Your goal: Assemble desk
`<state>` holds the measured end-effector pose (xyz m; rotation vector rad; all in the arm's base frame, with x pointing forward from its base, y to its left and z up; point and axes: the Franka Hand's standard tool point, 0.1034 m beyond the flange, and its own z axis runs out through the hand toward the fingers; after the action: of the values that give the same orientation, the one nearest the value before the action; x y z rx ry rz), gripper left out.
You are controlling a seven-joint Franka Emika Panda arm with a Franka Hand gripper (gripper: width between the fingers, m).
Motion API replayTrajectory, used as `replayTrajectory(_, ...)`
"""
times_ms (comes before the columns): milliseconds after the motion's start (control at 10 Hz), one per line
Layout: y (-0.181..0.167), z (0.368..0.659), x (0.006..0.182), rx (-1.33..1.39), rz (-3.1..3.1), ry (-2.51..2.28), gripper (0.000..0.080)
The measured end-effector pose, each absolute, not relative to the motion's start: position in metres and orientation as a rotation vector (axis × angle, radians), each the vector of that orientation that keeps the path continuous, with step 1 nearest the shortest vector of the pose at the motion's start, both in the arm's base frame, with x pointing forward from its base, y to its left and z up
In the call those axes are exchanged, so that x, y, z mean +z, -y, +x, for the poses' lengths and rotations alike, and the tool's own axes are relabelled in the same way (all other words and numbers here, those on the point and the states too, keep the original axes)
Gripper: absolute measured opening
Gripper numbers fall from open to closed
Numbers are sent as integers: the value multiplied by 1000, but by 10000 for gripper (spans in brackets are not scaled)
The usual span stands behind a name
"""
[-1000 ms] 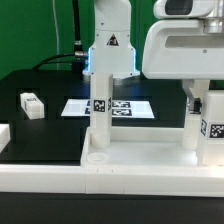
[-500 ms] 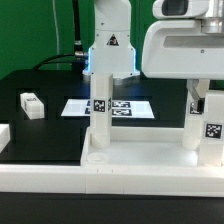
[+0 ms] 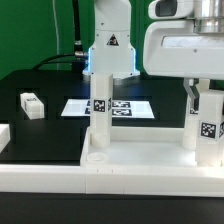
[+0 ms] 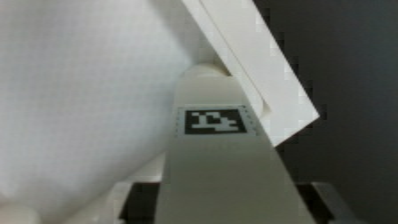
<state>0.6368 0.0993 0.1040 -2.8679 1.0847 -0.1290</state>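
- One tabletop (image 3: 50, 168) (white, tray-like, raised rim) lies flat on the black table (image 3: 40, 125), nearest the exterior camera.
- One upright leg (image 3: 100, 125) stands in the tabletop's corner toward the exterior view's left, with its tag facing the camera.
- One held leg (image 3: 209, 135) stands upright at the exterior view's right edge. In the wrist view its far end meets the tabletop's rim (contact cannot be confirmed).
- Gripper (image 3: 206, 104): clamped on the held leg's sides.
- One loose leg (image 3: 32, 104) lies on the table, well apart from the tabletop.
- Marker board (image 3: 75, 107): flat, behind the upright leg.
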Motion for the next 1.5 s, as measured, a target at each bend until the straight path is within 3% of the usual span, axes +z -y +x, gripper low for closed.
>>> replayTrajectory(500,-103,634,103,-69,-2488,-1733,290)
replayTrajectory(900,-103,634,103,-63,-2410,-1837,290)
replayTrajectory(1100,-103,635,103,-68,-2456,-1778,593)
replayTrajectory(1500,-107,638,104,-120,-2757,-1292,648)
